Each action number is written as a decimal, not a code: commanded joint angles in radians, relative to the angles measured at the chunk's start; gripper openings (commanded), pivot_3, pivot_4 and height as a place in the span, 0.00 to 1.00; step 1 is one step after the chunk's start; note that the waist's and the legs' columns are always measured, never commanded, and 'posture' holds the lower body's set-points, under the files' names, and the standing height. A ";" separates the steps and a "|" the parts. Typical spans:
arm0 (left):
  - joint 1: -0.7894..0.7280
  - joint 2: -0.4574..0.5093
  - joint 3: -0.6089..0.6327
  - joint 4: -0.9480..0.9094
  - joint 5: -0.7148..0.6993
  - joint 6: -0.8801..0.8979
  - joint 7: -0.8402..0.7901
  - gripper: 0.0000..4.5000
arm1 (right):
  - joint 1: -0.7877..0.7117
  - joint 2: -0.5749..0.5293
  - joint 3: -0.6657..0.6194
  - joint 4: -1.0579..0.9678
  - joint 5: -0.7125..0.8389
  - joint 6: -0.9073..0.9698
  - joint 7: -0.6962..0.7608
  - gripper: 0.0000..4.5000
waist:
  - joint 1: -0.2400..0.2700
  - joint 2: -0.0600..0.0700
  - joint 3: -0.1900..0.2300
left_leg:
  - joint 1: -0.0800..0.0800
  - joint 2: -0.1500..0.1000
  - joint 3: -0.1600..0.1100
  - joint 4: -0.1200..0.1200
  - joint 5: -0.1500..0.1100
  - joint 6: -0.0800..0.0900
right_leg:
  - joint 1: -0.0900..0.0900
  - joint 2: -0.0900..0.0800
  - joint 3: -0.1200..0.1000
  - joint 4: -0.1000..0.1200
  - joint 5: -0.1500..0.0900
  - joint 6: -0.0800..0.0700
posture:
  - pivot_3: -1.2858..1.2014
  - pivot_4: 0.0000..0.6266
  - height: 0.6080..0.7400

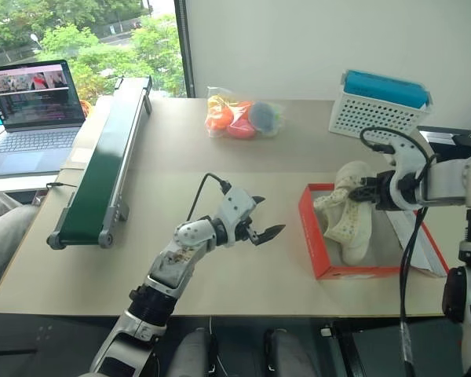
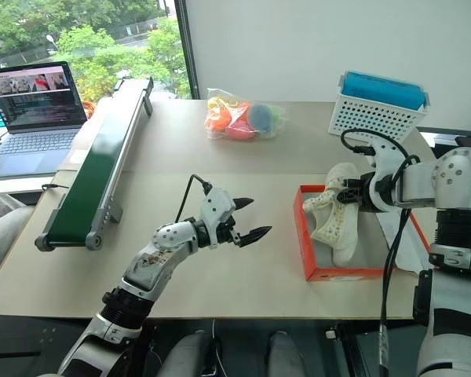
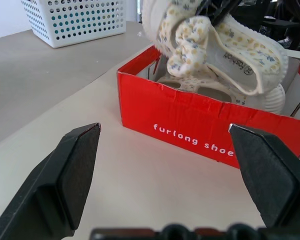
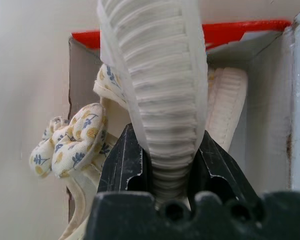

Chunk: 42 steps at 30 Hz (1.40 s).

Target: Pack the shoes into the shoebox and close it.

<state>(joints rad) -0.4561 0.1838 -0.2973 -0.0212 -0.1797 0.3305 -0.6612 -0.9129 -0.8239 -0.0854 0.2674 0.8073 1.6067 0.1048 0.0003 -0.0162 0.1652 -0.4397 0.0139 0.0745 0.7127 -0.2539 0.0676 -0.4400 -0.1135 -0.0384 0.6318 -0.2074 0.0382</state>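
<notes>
Black fingers of the left tool (image 1: 261,228) stand spread and empty over the counter (image 1: 220,157), left of the orange-red shoebox (image 1: 318,243). One cream shoe (image 1: 353,247) lies inside; the right tool (image 1: 359,191) grips the second shoe (image 1: 344,208) above it. It should probably lower this shoe flat beside the first before releasing.

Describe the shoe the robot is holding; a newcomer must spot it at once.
Find the red shoebox at the table's right. The right gripper clamps a cream shoe above it by its ribbed sole; unlike the shoe lying inside, it hangs tilted, its flowered bow showing.
</notes>
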 commanded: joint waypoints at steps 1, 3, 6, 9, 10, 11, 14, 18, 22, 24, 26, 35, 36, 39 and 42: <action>0.006 -0.009 -0.005 -0.024 0.004 -0.018 -0.001 0.98 | 0.008 -0.012 0.024 -0.013 -0.037 0.006 0.082 0.19 | 0.002 0.000 0.000 | 0.000 0.000 0.000 0.000 0.000 0.000 | 0.000 0.000 0.000 0.000 0.000 0.000 | 0.52 0.24 0.73; 0.007 -0.012 -0.007 -0.023 0.006 -0.017 0.001 0.98 | 0.049 -0.009 0.075 -0.045 -0.035 0.005 0.144 0.19 | 0.005 0.000 0.000 | 0.000 0.000 0.000 0.000 0.000 0.000 | 0.000 0.000 0.000 0.000 0.000 0.000 | 0.52 0.24 0.73; 0.008 -0.015 -0.009 -0.023 0.011 -0.017 0.003 0.98 | 0.112 -0.040 0.170 -0.121 -0.059 -0.034 0.233 0.19 | 0.008 0.000 0.000 | 0.000 0.000 0.000 0.000 0.000 0.000 | 0.001 0.000 0.000 0.000 0.000 0.000 | 0.52 0.24 0.73; 0.008 -0.016 -0.006 -0.023 0.017 -0.017 0.004 0.98 | 0.190 -0.120 0.293 -0.191 -0.134 -0.135 0.316 0.19 | 0.013 0.000 0.000 | 0.000 0.000 -0.001 0.000 0.000 0.000 | 0.001 0.000 -0.001 -0.001 0.000 0.000 | 0.52 0.24 0.73; 0.008 -0.016 -0.004 -0.024 0.019 -0.018 0.004 0.98 | 0.211 -0.146 0.331 -0.210 -0.163 -0.173 0.342 0.19 | 0.016 0.000 0.000 | 0.000 0.000 -0.001 0.001 0.000 0.000 | 0.001 0.000 -0.001 0.000 0.000 0.000 | 0.52 0.24 0.73; 0.008 -0.015 -0.004 -0.025 0.021 -0.018 0.004 0.98 | 0.236 -0.194 0.403 -0.233 -0.231 -0.257 0.378 0.19 | 0.018 0.000 0.000 | 0.000 0.000 -0.002 0.002 0.000 0.001 | 0.002 0.000 -0.002 -0.001 0.000 0.000 | 0.52 0.24 0.73; 0.007 -0.014 -0.003 -0.026 0.023 -0.019 0.003 0.98 | 0.267 -0.265 0.507 -0.247 -0.361 -0.416 0.458 0.19 | 0.022 0.000 0.000 | 0.000 -0.001 -0.003 0.004 -0.001 0.001 | 0.003 -0.001 -0.003 -0.002 0.000 0.001 | 0.52 0.24 0.73; 0.005 -0.011 -0.008 -0.036 0.028 -0.019 0.004 0.98 | 0.285 -0.313 0.585 -0.242 -0.522 -0.592 0.542 0.19 | 0.020 -0.001 -0.001 | 0.000 0.000 -0.002 0.006 -0.001 0.002 | 0.005 0.000 -0.002 -0.002 0.001 0.001 | 0.52 0.24 0.73; 0.007 -0.011 -0.010 -0.037 0.035 -0.018 0.010 0.98 | 0.305 -0.284 0.563 -0.263 -0.541 -0.575 0.596 0.19 | 0.020 -0.001 -0.001 | 0.001 0.000 -0.003 0.007 -0.001 0.002 | 0.005 -0.001 -0.002 -0.002 0.001 0.001 | 0.52 0.24 0.73; 0.008 -0.011 -0.008 -0.039 0.035 -0.017 0.011 0.98 | 0.299 -0.203 0.471 -0.289 -0.446 -0.425 0.613 0.19 | 0.021 -0.001 -0.001 | 0.001 0.000 -0.003 0.007 -0.002 0.002 | 0.005 0.000 -0.003 -0.002 0.001 0.001 | 0.52 0.24 0.73; 0.007 -0.011 -0.004 -0.036 0.037 -0.014 0.016 0.98 | 0.275 -0.059 0.308 -0.301 -0.309 -0.180 0.629 0.19 | 0.016 -0.006 -0.003 | 0.001 0.001 -0.003 0.007 -0.002 0.002 | 0.005 0.000 -0.003 -0.002 0.001 0.001 | 0.52 0.24 0.73; -0.003 -0.003 -0.013 -0.049 0.037 -0.025 -0.010 0.98 | 0.316 0.134 0.152 -0.229 -0.390 -0.075 0.467 0.19 | 0.007 -0.006 -0.004 | 0.004 0.001 -0.003 0.003 -0.001 0.001 | 0.006 0.000 -0.003 -0.002 0.002 -0.001 | 0.52 0.24 0.73; -0.004 -0.001 -0.013 -0.049 0.038 -0.026 -0.010 0.98 | 0.324 0.138 0.153 -0.228 -0.399 -0.082 0.456 0.19 | 0.008 -0.007 -0.005 | 0.006 0.001 -0.003 0.003 -0.001 0.001 | 0.008 0.000 -0.003 -0.002 0.002 -0.001 | 0.52 0.24 0.73; -0.007 0.000 -0.009 -0.045 0.039 -0.027 -0.012 0.98 | 0.341 0.159 0.139 -0.241 -0.403 -0.076 0.427 0.19 | 0.008 -0.010 -0.008 | 0.016 0.001 -0.003 0.002 -0.001 0.002 | 0.018 0.000 -0.003 -0.004 0.002 -0.001 | 0.52 0.24 0.73; -0.012 0.001 -0.006 -0.041 0.041 -0.029 -0.015 0.99 | 0.366 0.192 0.109 -0.260 -0.408 -0.063 0.390 0.27 | 0.007 -0.014 -0.014 | 0.017 0.001 -0.003 0.002 -0.002 0.001 | 0.019 0.000 -0.003 -0.004 0.002 -0.001 | 0.52 0.24 0.73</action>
<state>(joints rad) -0.4461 0.1883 -0.3044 -0.0256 -0.1391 0.3304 -0.6703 -0.5932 -0.6591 0.0198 -0.0120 0.4311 1.5320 0.5454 0.0078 -0.0306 0.1508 -0.4224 0.0154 0.0712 0.7140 -0.2554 0.0690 -0.4216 -0.1135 -0.0412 0.6278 -0.2058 0.0373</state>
